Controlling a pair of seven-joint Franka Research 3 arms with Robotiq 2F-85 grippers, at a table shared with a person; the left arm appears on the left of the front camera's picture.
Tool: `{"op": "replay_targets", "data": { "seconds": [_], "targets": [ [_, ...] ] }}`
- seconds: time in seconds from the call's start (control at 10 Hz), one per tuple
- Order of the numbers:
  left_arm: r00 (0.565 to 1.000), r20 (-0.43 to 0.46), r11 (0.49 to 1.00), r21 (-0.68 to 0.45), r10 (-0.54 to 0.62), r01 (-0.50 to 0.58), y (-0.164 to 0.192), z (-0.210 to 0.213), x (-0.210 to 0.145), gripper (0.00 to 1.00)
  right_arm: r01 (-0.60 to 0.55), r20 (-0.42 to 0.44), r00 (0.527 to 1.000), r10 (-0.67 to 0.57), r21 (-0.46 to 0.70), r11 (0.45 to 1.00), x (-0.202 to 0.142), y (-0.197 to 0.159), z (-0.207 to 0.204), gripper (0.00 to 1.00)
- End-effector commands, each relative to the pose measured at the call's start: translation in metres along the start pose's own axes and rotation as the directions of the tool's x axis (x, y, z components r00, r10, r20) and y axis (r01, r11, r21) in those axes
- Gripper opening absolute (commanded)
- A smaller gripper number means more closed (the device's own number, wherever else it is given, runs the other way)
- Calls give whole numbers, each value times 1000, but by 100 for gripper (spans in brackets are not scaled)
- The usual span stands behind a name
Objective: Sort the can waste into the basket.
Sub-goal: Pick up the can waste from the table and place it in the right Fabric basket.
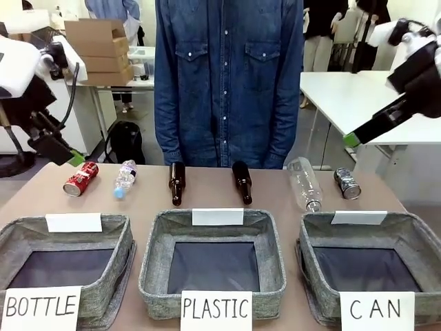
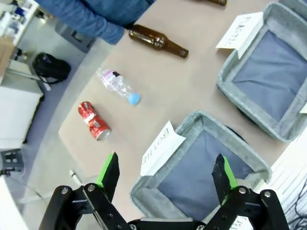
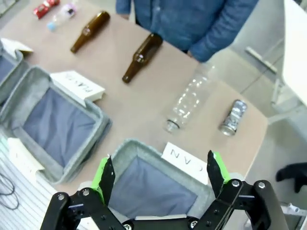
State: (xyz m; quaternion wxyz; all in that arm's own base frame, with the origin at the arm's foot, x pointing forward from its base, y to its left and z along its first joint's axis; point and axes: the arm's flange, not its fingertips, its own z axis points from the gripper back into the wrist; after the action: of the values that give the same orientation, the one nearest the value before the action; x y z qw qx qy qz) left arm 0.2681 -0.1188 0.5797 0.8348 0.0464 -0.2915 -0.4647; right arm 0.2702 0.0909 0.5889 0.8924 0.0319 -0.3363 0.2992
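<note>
The red can (image 1: 81, 178) lies on its side at the table's far left; it also shows as the red can (image 2: 94, 120) and the red can (image 3: 45, 5). The dark blue can (image 1: 347, 183) lies at the far right, seen again as the dark can (image 3: 233, 117). The grey basket signed "CAN" (image 1: 408, 229) stands at the front right with nothing in it. My left gripper (image 1: 73, 159) hangs open above the table's left edge near the red can, its fingers (image 2: 109, 172) wide apart. My right gripper (image 1: 354, 137) hovers open high above the dark can, over the CAN basket (image 3: 121, 149).
Two brown glass bottles (image 1: 176, 183) (image 1: 242, 181) and two clear plastic bottles (image 1: 125, 178) (image 1: 304, 183) lie in the row with the cans. Baskets signed "BOTTLE" (image 1: 117, 231) and "PLASTIC" (image 1: 272, 227) stand left and middle. A person in a denim shirt (image 1: 227, 83) stands at the far edge.
</note>
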Motion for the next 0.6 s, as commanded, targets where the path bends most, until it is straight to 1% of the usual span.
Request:
{"op": "replay_targets", "data": {
  "seconds": [0.0,0.1,0.2,0.3,0.4,0.5],
  "targets": [
    [995,-87,963,-262,48,-70,13,8,-17,100,76,-50,997,-66,242,967,-2,-7,-3,100],
    [987,-86,881,-447,134,-159,30,-3,-27,100,227,-150,972,-179,430,874,-2,-17,-7,100],
    [960,-104,774,-572,260,-272,48,-20,-38,100,368,-259,929,-265,571,734,-3,-31,-12,100],
    [908,-98,624,-696,407,-355,64,-37,-49,100,498,-347,866,-359,654,569,-5,-49,-18,100],
    [813,-112,471,-767,571,-436,79,-50,-62,100,626,-424,767,-481,660,416,-10,-70,-27,100],
    [705,-113,331,-823,700,-461,95,-57,-80,100,706,-482,666,-570,654,272,-22,-93,-38,100]
  ]
}}
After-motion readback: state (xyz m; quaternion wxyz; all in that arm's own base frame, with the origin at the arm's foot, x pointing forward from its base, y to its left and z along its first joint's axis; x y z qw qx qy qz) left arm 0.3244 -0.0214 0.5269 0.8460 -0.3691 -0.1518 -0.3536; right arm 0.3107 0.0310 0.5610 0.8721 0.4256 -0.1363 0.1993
